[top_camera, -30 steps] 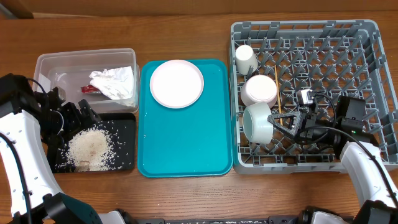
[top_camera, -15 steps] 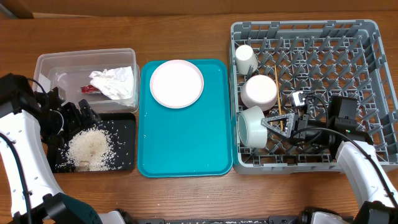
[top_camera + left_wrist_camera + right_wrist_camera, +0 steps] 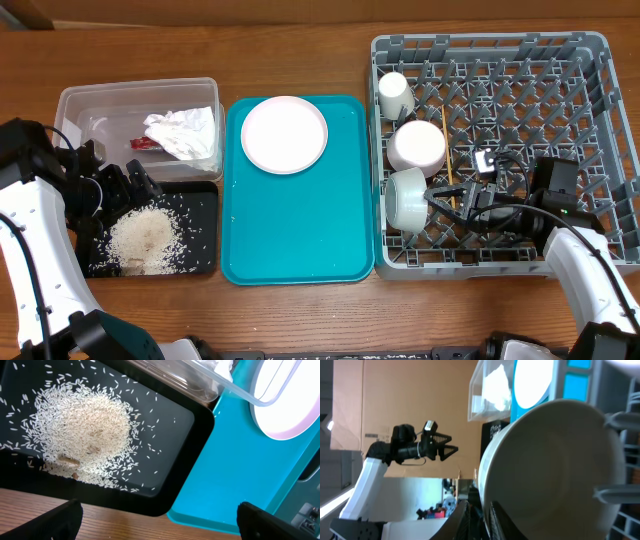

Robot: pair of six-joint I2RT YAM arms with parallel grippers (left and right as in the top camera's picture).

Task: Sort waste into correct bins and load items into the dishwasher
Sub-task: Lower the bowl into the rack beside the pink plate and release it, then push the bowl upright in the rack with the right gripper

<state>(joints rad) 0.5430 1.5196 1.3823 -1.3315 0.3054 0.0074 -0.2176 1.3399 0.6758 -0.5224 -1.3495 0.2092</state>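
A white bowl (image 3: 404, 198) stands on edge in the grey dishwasher rack (image 3: 600, 60), and my right gripper (image 3: 437, 200) is opening at its rim. In the right wrist view that bowl (image 3: 555, 470) fills the frame, its rim between the two narrow fingers of the gripper (image 3: 480, 510). A second bowl (image 3: 416, 146), a white cup (image 3: 394, 95) and thin chopsticks (image 3: 448, 168) are also in the rack. The plate (image 3: 284, 134) lies on the teal tray. Rice (image 3: 85, 430) covers the black tray (image 3: 190, 425). My left gripper (image 3: 160, 522) hangs open over that tray's corner.
The clear tub (image 3: 75, 105) at the back left holds the crumpled napkin (image 3: 182, 132) and the red wrapper (image 3: 143, 143). The teal tray (image 3: 300, 230) sits between the black tray and the rack. Upright pegs fill the right half of the rack.
My right gripper moved down with the bowl and tipped it from slanted to standing on edge among the pegs. The left arm has not moved.
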